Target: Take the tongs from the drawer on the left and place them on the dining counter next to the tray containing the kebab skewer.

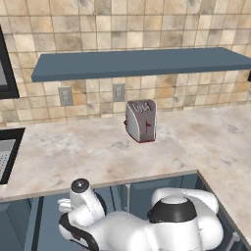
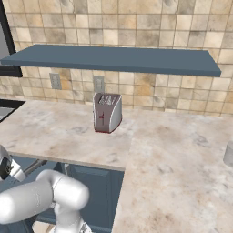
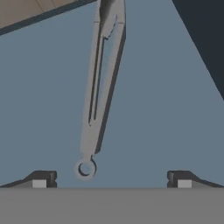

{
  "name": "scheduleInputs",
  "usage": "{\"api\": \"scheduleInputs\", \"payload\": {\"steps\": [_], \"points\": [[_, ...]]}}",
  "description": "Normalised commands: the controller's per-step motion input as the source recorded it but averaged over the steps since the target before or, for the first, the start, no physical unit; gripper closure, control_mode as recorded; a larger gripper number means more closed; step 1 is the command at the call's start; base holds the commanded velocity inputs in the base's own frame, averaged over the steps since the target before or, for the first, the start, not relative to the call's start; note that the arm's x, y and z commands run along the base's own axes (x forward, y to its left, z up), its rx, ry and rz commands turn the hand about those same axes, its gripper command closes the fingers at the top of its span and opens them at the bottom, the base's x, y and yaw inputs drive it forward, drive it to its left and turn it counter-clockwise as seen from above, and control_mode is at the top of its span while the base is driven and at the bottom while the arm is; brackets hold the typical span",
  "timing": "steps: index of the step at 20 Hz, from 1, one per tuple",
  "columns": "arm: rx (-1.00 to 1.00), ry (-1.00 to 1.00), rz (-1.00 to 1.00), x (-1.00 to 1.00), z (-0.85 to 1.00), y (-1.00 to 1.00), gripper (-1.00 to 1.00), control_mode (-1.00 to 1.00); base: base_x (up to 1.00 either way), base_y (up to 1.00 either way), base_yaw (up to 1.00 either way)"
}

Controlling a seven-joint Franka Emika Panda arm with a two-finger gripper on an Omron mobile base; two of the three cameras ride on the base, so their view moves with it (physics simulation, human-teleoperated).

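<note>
Tongs lie flat on drawer floor (ring end nearest); jaws wide open, empty.

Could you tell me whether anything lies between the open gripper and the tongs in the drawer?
Nothing visible does. In the hand view the tongs lie alone on the drawer floor, ring end nearest the open gripper, with bare floor between the fingertips and them.

On the counter a toaster stands before the wall, under the shelf. In the drawer the tongs lie pointing twelve o'clock, ring end at six.
</note>
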Motion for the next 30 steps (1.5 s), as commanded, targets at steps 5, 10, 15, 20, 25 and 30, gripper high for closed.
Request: {"api": "scheduleInputs", "payload": {"steps": [5, 10, 15, 20, 25, 30], "points": [[0.00, 0.00, 0.00, 0.30, -0.18, 0.17, -1.00, -1.00, 0.00, 0.00, 0.00], [0.01, 0.00, 0.00, 0.28, -0.28, 0.13, -1.00, -1.00, 0.00, 0.00, 0.00], [0.06, 0.04, 0.00, 0.16, -0.37, 0.11, -1.00, -1.00, 0.00, 0.00, 0.00], [0.05, 0.02, 0.00, 0.10, -0.25, 0.00, -1.00, -1.00, 0.00, 0.00, 0.00], [0.01, 0.02, 0.00, 0.14, -0.35, 0.08, -1.00, -1.00, 0.00, 0.00, 0.00], [0.00, 0.01, 0.00, 0.03, -0.51, 0.36, 1.00, -1.00, 0.00, 0.00, 0.00]]}}
